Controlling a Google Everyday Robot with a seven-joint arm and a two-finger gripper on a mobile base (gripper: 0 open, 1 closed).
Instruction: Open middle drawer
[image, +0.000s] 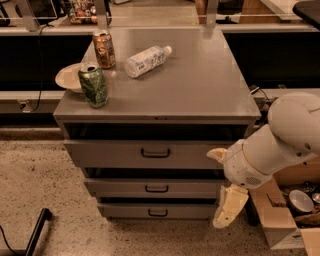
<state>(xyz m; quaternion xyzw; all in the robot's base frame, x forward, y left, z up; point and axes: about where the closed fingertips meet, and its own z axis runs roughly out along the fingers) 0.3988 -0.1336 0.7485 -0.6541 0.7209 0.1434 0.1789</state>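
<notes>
Far left on the cabinet top (200, 85) you have a pale dish (66, 78), a green can (93, 86) upright just in front of it, a brown can (104, 49) upright behind, then a clear bottle (146, 61) lying on its side. Below, three grey fronts: top drawer (115, 153), middle drawer (120, 188) second down, with its small dark bar handle (157, 188) at centre, apparently not pulled out; lowest drawer (125, 211) under it. Gripper (220, 190) sits at the cabinet's right front corner, level with the middle drawer and well right of the handle; its cream fingers (230, 205) are spread apart, holding nothing. Cardboard box (280, 222) on the floor at far right
</notes>
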